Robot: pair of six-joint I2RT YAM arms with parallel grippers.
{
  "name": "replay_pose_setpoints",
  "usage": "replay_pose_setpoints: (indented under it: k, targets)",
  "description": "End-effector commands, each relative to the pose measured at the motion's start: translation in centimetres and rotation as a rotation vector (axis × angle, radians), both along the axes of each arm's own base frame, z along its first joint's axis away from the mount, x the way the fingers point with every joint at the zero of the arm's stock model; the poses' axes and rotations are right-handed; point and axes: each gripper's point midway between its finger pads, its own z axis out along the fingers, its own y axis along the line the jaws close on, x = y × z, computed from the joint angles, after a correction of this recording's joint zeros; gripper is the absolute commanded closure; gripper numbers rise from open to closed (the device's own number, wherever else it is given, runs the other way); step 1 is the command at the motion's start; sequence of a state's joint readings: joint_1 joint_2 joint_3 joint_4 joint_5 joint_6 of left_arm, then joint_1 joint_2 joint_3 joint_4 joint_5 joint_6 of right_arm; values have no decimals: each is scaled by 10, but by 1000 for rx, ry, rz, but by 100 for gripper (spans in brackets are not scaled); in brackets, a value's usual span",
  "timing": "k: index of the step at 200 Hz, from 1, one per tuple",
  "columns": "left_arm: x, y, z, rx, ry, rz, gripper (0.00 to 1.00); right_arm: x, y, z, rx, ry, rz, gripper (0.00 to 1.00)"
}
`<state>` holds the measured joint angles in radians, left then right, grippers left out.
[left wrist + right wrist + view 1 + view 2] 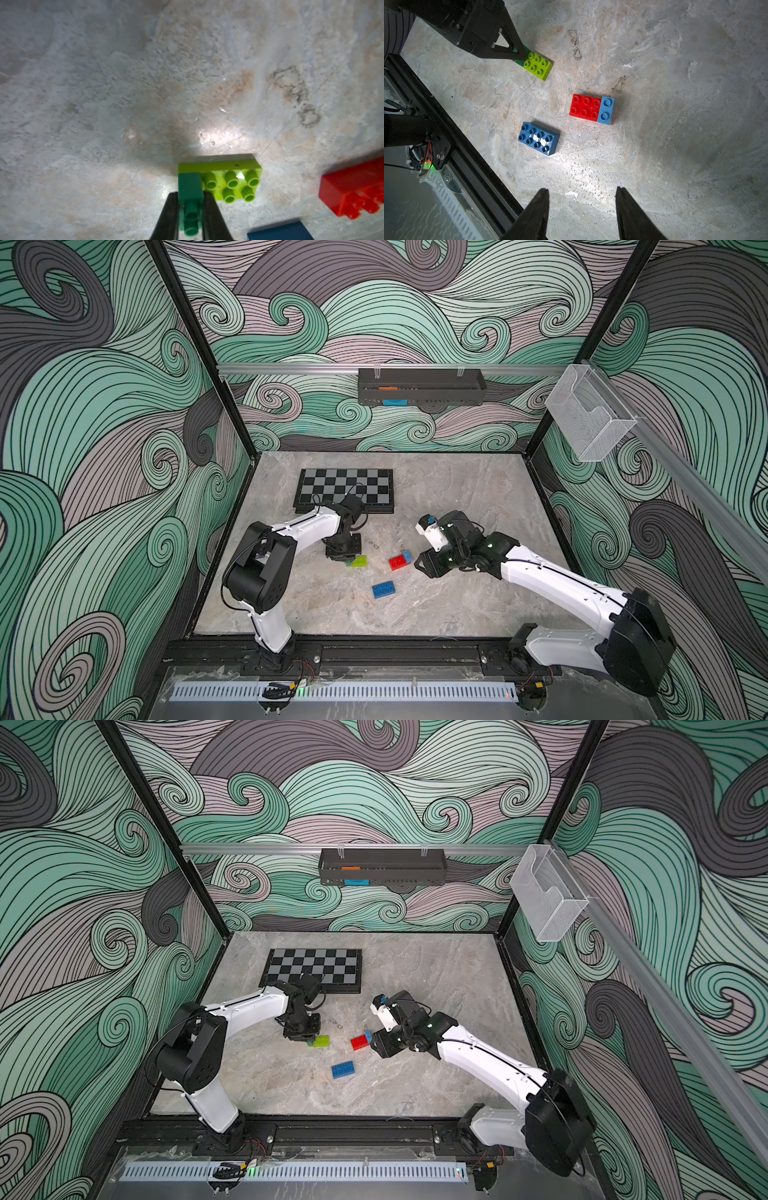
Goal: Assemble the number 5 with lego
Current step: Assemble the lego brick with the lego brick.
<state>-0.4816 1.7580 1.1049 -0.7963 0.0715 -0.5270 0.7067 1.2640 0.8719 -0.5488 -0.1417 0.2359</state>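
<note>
Dark-green brick (190, 185) is clamped betw. the closed jaws of the left gripper (190, 196) and set on one end of the lime brick (230, 180), mid-table, prob. so it can be pressed onto the studs. Light-blue brick (606, 110) is seated at the end of the red brick (584, 108). Dark-blue brick (538, 138) lies loose nearby. Right gripper (582, 190) is held open & empty near that pair, likely for the next pick. The number 5 is not yet joined.

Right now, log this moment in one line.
left end effector: shut on dark-green brick, on end of lime-green brick | right end effector: open, empty | light-blue brick: at end of red brick | dark-blue brick: lying alone
</note>
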Motion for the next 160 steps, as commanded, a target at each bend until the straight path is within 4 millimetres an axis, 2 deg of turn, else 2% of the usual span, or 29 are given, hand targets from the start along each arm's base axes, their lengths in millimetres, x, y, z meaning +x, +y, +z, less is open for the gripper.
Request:
replay_pose_setpoints:
  k: [1, 43, 88, 118, 160]
  targets:
    - [-19, -3, -23, 6, 97, -37, 93, -3, 3, 5, 8, -3, 28, 45]
    - [-12, -6, -9, 6, 83, -50, 78, -5, 8, 7, 8, -10, 69, 45]
    - [2, -10, 21, -2, 24, -74, 57, -14, 25, 16, 13, -59, 195, 40]
    - [6, -12, 39, -19, -9, -79, 55, -18, 34, 22, 26, -81, 255, 36]
    - [-5, -10, 63, -66, -59, -72, 55, -25, 43, 25, 34, -102, 324, 31]
